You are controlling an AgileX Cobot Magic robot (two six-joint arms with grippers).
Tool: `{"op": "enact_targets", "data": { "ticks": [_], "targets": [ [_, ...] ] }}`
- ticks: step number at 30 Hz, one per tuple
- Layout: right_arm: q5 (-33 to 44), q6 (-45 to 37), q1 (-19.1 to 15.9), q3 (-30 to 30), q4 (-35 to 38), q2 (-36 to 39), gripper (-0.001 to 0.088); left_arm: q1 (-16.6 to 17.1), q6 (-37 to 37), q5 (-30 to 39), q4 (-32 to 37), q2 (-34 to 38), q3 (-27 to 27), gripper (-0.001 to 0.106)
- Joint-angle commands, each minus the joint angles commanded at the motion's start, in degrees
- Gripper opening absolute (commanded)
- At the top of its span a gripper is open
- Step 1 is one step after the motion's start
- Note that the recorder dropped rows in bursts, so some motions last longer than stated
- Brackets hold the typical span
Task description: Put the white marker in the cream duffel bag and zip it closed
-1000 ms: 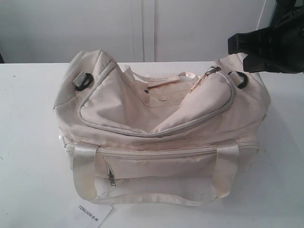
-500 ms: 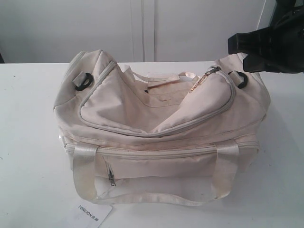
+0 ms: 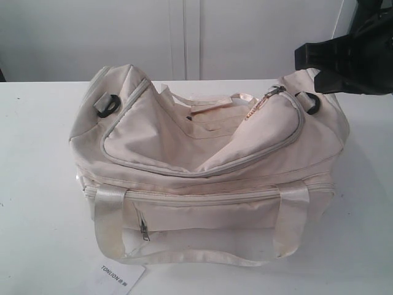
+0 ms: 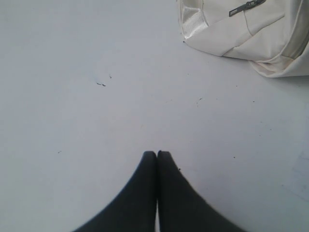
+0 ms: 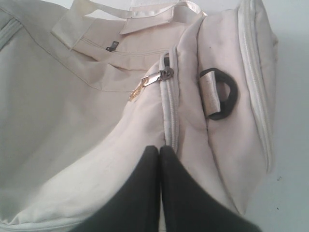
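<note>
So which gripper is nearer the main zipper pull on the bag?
Right. The right gripper, shut, hangs over the cream duffel bag close to the zipper pull; the left gripper, also shut, is over bare table beside the bag.

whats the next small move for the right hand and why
Probably lift the right hand up and away from the cream duffel bag. It is shut on nothing over the bag's end, and the zip pull sits by the black ring with the track looking closed.
</note>
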Motion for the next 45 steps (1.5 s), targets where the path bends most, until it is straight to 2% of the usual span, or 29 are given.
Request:
{"op": "enact_targets", "data": {
  "ticks": [4,8,11,15,19,30,33,40,45],
  "targets": [
    [0.00,0.00,0.00,0.00,0.00,-0.71,0.0000,0.00,0.00,0.00,0.00,0.00,0.00,0.000],
    [-0.53,-0.70,0.00,0.00,-0.53,-4.53,0.0000,0.00,0.00,0.00,0.00,0.00,0.00,0.000],
    [-1.69,-3.53,0.00,0.77,-3.80,-8.93,0.0000,0.00,0.00,0.00,0.00,0.00,0.00,0.000],
    [-5.64,-4.92,-0.45,4.86,-9.75,-14.88,0.0000,0.00,0.00,0.00,0.00,0.00,0.00,0.000],
    [-6.59,-4.92,-3.74,9.87,-12.84,-19.84,0.0000,0.00,0.00,0.00,0.00,0.00,0.00,0.000],
    [-9.04,-4.92,-13.83,23.12,-12.84,-32.34,0.0000,0.00,0.00,0.00,0.00,0.00,0.00,0.000],
    [-8.77,-4.92,-14.97,25.77,-12.84,-34.77,0.0000,0.00,0.00,0.00,0.00,0.00,0.00,0.000],
    [-8.65,-4.92,-14.97,30.75,-12.84,-35.98,0.0000,0.00,0.00,0.00,0.00,0.00,0.00,0.000],
    [-12.44,-4.92,-15.49,34.84,-12.72,-37.99,0.0000,0.00,0.00,0.00,0.00,0.00,0.00,0.000]
  ]
}}
